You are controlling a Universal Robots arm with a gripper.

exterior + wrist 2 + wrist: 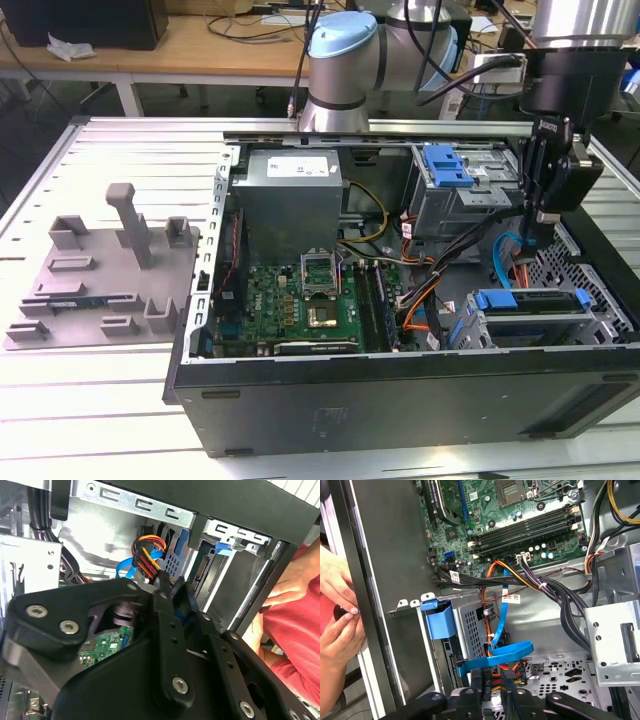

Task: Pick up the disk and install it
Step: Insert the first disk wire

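The disk [530, 300], a flat drive framed by a blue carrier bracket, lies in the drive cage at the exterior view's right end of the open computer case [400, 390]. My gripper [541, 232] hangs just above and behind that cage, fingers pointing down, apart from the disk. In both wrist views the gripper [171, 584] [491, 682] has its fingers drawn close together with what seems to be a cable between them, over a bundle of orange, red and black cables [495, 670] and a looped blue cable [505, 652].
A grey power supply [290, 195] and the motherboard [300, 300] fill the case's other half. A second cage [460, 195] with a blue latch [447, 165] stands behind. A person's hands [337, 615] rest at the case wall by a blue tab [438, 621]. A grey fixture [100, 270] lies outside.
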